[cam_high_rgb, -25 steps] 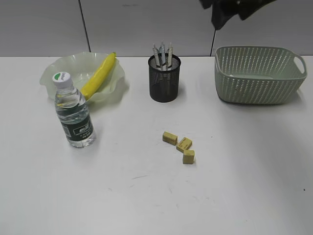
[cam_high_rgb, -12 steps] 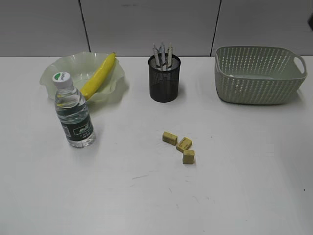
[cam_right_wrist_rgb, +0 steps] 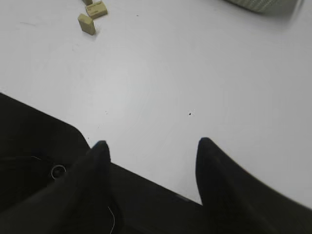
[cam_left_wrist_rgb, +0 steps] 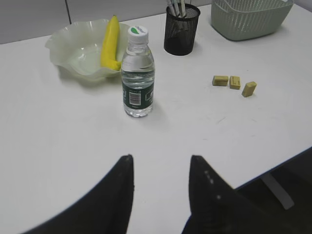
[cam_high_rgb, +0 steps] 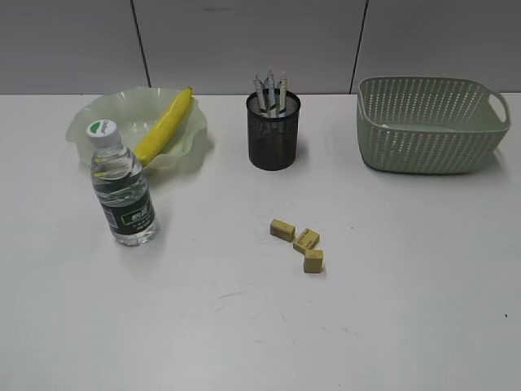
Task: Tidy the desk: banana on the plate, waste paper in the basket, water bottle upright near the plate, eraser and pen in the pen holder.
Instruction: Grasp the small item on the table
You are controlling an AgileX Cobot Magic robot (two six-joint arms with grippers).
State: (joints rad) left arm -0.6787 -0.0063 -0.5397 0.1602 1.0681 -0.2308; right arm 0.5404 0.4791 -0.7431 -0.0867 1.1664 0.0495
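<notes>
The banana (cam_high_rgb: 167,125) lies in the pale green plate (cam_high_rgb: 98,114) at the back left of the desk (cam_high_rgb: 407,277). Upright in front of the plate stands the water bottle (cam_high_rgb: 122,187). The black mesh pen holder (cam_high_rgb: 273,134) holds several pens (cam_high_rgb: 271,91). Three tan erasers (cam_high_rgb: 298,243) lie mid-desk. The basket (cam_high_rgb: 431,124) sits at the back right; I cannot see any waste paper. Neither arm shows in the exterior view. My left gripper (cam_left_wrist_rgb: 161,158) hangs open and empty above the desk's near edge, short of the bottle (cam_left_wrist_rgb: 138,78). My right gripper (cam_right_wrist_rgb: 152,142) is open and empty over the desk's edge.
In the left wrist view the erasers (cam_left_wrist_rgb: 234,84) lie right of the bottle, and the pen holder (cam_left_wrist_rgb: 181,30) and basket (cam_left_wrist_rgb: 248,17) stand beyond. The right wrist view shows erasers (cam_right_wrist_rgb: 91,14) at top left and dark floor below the desk edge.
A dark arm that hung at the top right of the exterior view, above the basket, has gone out of that view. Objects on the desk have not moved.
</notes>
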